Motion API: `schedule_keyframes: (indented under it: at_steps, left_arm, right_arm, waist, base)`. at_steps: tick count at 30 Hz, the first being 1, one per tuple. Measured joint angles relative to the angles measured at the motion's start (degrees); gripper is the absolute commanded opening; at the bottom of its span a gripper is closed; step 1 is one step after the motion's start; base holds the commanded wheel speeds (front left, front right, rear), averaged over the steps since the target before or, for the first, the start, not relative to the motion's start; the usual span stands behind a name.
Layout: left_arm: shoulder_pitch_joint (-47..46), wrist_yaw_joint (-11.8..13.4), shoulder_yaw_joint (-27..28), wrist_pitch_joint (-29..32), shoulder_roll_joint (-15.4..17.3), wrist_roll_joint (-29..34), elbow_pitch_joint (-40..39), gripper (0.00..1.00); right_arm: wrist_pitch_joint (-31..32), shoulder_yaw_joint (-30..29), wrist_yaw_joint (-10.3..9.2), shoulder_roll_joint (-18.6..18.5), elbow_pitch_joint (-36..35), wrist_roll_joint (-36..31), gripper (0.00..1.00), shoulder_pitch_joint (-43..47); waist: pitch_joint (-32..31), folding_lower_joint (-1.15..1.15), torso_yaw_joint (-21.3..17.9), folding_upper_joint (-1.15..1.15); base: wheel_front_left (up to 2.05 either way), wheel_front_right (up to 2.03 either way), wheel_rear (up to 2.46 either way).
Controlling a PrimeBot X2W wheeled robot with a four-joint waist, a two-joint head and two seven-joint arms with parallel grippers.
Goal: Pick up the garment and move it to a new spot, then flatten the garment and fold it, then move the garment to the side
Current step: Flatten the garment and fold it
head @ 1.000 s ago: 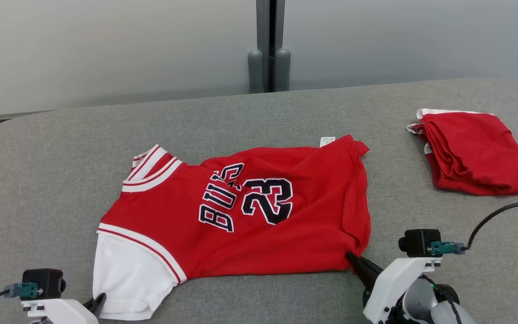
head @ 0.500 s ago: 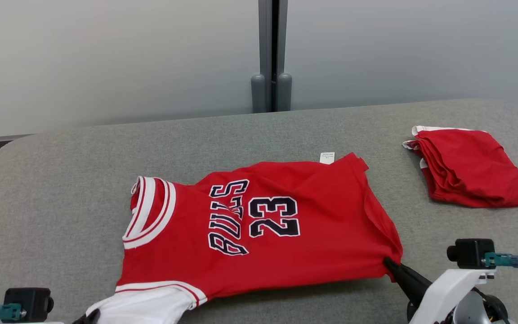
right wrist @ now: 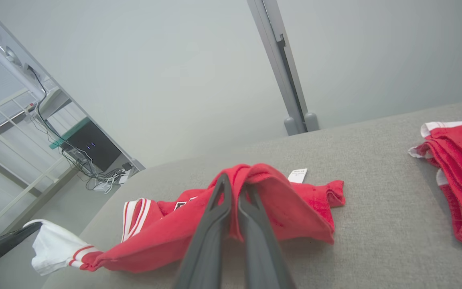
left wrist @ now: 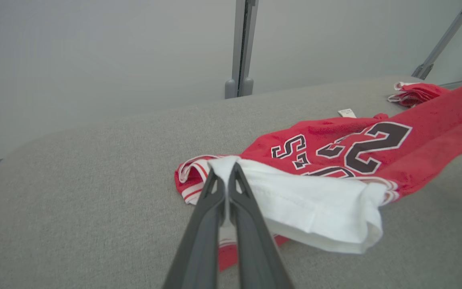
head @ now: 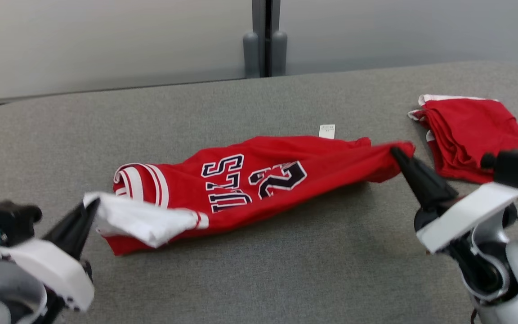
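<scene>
The garment (head: 250, 180) is a red jersey with dark lettering, the number 23 and a white sleeve. It hangs stretched between my two grippers, with its far edge resting on the grey table (head: 286, 270). My left gripper (head: 90, 207) is shut on the white sleeve's corner, lifted off the table at the left. In the left wrist view the left gripper (left wrist: 225, 170) pinches white cloth of the garment (left wrist: 355, 148). My right gripper (head: 396, 153) is shut on the red hem corner at the right. The right gripper (right wrist: 235, 180) has red cloth of the garment (right wrist: 287, 204) draped over its tips.
A folded red garment (head: 470, 135) lies at the table's far right, close to my right arm. A small white label (head: 327, 131) sticks out at the jersey's far edge. A grey post (head: 265, 36) and pale wall panels stand behind the table.
Both grippers have risen off the table and moved away from me, carrying the jersey's near edge up with them. The jersey now sags in a narrow band. The head camera has shifted too.
</scene>
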Motion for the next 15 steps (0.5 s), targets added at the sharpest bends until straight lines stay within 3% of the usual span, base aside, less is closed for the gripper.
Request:
schedule_keyframes:
  at_steps: [5, 11, 15]
  left_arm:
    - [-17.4, -5.1, -0.1, -3.9, -0.5, 3.1, 6.5, 0.00]
    - [-41.7, -11.0, -1.4, -7.0, -2.1, 6.7, 19.7, 0.00]
    - [-57.4, -13.4, -3.9, -7.6, -3.8, 9.2, 28.8, 0.00]
  right_arm:
    - [-2.6, 0.9, 0.00, -2.4, 2.9, 3.3, 0.00, -14.2]
    - [-5.0, 4.0, 0.00, -5.0, 10.9, 7.6, 0.00, -33.9]
    - [-6.7, 6.7, 0.00, -6.1, 16.9, 10.8, 0.00, -46.2]
  waist:
    - [6.4, 0.00, -0.3, 0.00]
    - [15.1, 0.00, -0.4, 0.00]
    - [20.5, 0.00, -0.3, 0.00]
  base:
    - [0.00, 0.00, 0.00]
    - [0.00, 0.00, 0.00]
    - [0.00, 0.00, 0.00]
